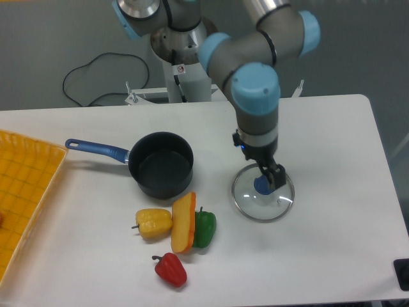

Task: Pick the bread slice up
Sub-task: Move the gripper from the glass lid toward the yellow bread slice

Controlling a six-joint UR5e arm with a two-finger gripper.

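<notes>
Bread slice (183, 223) lies lower left of my gripper (271, 178), long axis nearly vertical in frame; fingers look open above the lid (262, 192) knob.

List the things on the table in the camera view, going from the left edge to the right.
Yellow basket → dark pot with a blue handle → yellow pepper → bread slice → green pepper → glass lid, with the gripper above its blue knob.
</notes>
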